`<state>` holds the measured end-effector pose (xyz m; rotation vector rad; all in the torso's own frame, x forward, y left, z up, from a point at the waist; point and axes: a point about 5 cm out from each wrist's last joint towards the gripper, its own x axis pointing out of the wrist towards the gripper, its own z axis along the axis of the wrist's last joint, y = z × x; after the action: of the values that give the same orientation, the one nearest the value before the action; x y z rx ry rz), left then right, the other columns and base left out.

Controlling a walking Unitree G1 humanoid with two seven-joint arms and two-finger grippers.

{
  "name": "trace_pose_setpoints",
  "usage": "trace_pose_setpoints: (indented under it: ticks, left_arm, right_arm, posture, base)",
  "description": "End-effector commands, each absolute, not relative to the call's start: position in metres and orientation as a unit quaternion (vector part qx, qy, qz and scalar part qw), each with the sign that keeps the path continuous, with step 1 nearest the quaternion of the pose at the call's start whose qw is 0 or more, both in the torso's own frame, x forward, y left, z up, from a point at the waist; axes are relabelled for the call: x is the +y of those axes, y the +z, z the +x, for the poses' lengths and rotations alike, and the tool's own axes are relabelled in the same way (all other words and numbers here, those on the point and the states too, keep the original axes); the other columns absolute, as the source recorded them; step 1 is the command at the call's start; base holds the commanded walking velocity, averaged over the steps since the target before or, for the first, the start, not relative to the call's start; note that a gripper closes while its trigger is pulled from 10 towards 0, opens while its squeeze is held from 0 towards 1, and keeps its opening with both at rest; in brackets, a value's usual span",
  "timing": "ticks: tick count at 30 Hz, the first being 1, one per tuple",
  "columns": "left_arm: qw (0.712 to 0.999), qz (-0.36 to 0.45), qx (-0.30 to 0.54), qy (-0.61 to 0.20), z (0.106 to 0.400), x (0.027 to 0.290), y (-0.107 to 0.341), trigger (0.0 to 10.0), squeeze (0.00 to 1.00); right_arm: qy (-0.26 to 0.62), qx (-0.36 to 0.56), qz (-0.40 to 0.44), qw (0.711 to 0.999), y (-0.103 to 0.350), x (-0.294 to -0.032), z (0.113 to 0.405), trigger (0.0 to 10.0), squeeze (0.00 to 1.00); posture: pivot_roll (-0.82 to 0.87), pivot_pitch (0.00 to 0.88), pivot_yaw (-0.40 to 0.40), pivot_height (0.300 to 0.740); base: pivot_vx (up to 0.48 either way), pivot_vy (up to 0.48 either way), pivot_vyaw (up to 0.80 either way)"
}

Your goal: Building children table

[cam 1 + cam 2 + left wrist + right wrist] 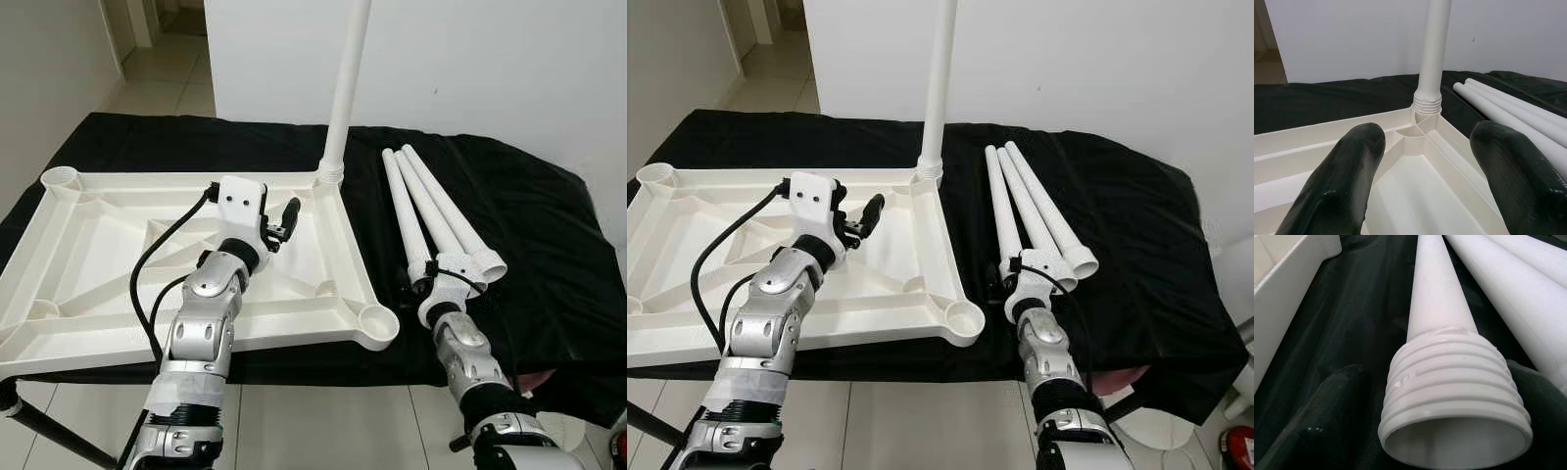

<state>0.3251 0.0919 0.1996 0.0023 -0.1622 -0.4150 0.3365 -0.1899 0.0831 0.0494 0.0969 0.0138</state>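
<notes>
We are spreading the left gripper's [286, 223] two black fingers [1342, 181] wide with nothing between them — they are hovering over the upturned white tabletop [108, 245], near its far right corner and aimed toward it. In that corner a single white leg [345, 88] is standing upright, its threaded collar seated in the socket. Our right gripper [1442, 399] is sitting at the near end of the leftmost loose leg [407, 217], one finger [1327, 416] on each side of its ribbed threaded end; the fingers are lying right beside the thread, though we cannot tell whether they are actually pressing on it. That leg is lying on the black cloth [529, 235], just right of the tabletop, pointing away from us. Two more legs [451, 211] are lying beside it to the right, touching one another and fanning slightly toward the near side. The tabletop is resting underside up on the left part of the cloth, its ribs and its round corner sockets — one at the near right [377, 321] — facing upward. Beyond the cloth a white wall [470, 59] is rising.
</notes>
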Motion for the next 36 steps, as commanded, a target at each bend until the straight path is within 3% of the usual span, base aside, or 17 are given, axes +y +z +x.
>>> trace_pose_setpoints:
  ticks: [1,7,8,9,20,25,26,36]
  left_arm:
    - [0.98,-0.003,-0.082,-0.182,0.325,0.092,0.2,10.0,0.0]
    - [0.98,-0.005,-0.08,-0.18,0.325,0.091,0.2,10.0,0.0]
    - [0.981,-0.007,-0.079,-0.179,0.324,0.091,0.2,10.0,0.0]
    - [0.98,-0.009,-0.08,-0.181,0.324,0.09,0.201,10.0,0.0]
    - [0.976,0.008,-0.084,-0.201,0.323,0.086,0.203,10.0,0.0]
    - [0.975,0.01,-0.083,-0.206,0.323,0.086,0.203,10.0,0.0]
    - [0.973,0.013,-0.083,-0.216,0.323,0.084,0.204,10.0,0.0]
    - [0.966,0.008,-0.092,-0.242,0.324,0.076,0.212,10.0,0.0]
  right_arm:
    - [0.002,0.048,0.027,0.999,0.084,-0.191,0.338,10.0,0.0]
    - [0.002,0.06,0.035,0.998,0.081,-0.192,0.339,10.0,0.0]
    - [0.002,0.06,0.038,0.997,0.081,-0.193,0.339,8.9,0.0]
    - [0.0,0.061,0.042,0.997,0.081,-0.193,0.339,0.0,0.0]
    - [-0.011,0.029,0.087,0.996,0.088,-0.196,0.341,0.0,0.0]
    - [-0.021,0.002,0.062,0.998,0.095,-0.2,0.341,0.0,0.0]
    - [-0.026,0.003,0.034,0.999,0.097,-0.2,0.343,10.0,0.0]
    - [-0.026,-0.063,-0.024,0.997,0.116,-0.194,0.343,10.0,0.0]
  posture:
    - [0.01,0.0,-0.1,0.74]
    - [0.01,0.0,-0.102,0.74]
    - [0.01,0.0,-0.104,0.74]
    - [0.01,0.0,-0.103,0.74]
    - [0.01,0.0,-0.103,0.74]
    - [0.01,0.0,-0.099,0.74]
    - [0.0,0.0,-0.1,0.74]
    - [-0.01,0.0,-0.1,0.74]
  base:
    - [0.0,0.0,0.0]
    - [0.0,0.0,0.0]
    - [0.0,0.0,0.0]
    - [0.0,0.0,0.0]
    - [0.0,0.0,0.0]
    - [0.0,0.0,0.0]
    - [0.0,0.0,0.0]
    - [0.0,0.0,0.0]
